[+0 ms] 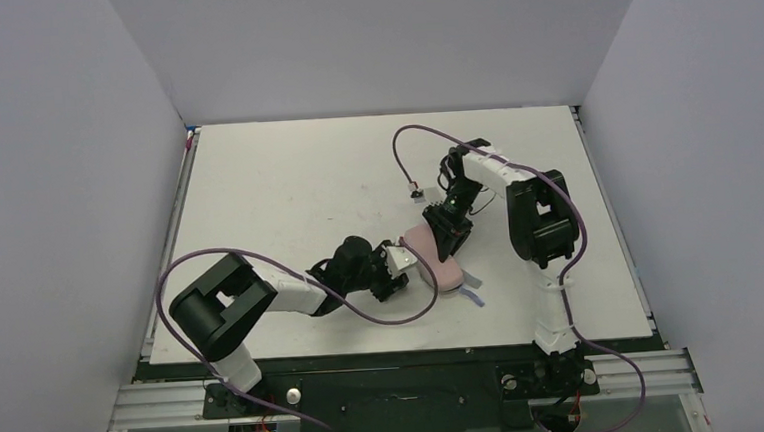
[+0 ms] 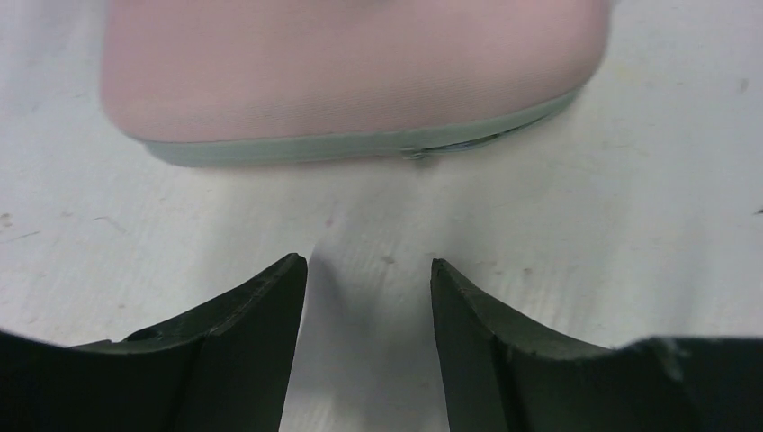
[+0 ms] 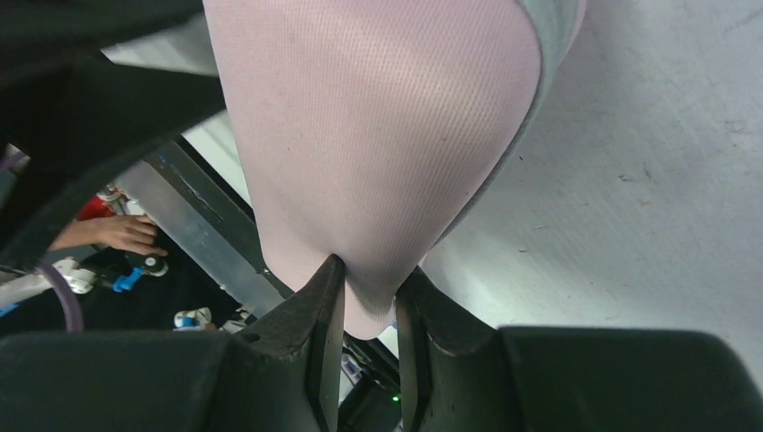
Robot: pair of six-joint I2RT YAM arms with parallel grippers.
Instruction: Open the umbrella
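The umbrella itself cannot be made out in any view. What the grippers are working at is a pale pink oval case point(image 1: 431, 260) with a grey rim, lying on the white table point(image 1: 286, 182) right of centre and toward the near side, slanting from far left to near right. A thin pale strip point(image 1: 474, 292) sticks out at its near right end; whether it belongs to the umbrella or to the case cannot be told.

The left gripper point(image 1: 404, 266) sits at the case's left side. In the left wrist view its fingers point(image 2: 261, 315) stand about half apart with only bare table between them point(image 2: 369, 265). The case point(image 2: 351, 72) lies just beyond the tips and they do not touch it, with a strip of table between.

The right gripper point(image 1: 450, 234) reaches down onto the far right part of the case. In the right wrist view its fingers are drawn nearly together point(image 3: 369, 279) and pinch a fold of the pink fabric point(image 3: 378, 135) at the case's edge, the cloth puckering where the tips bite. Whether that end is raised off the table cannot be told.
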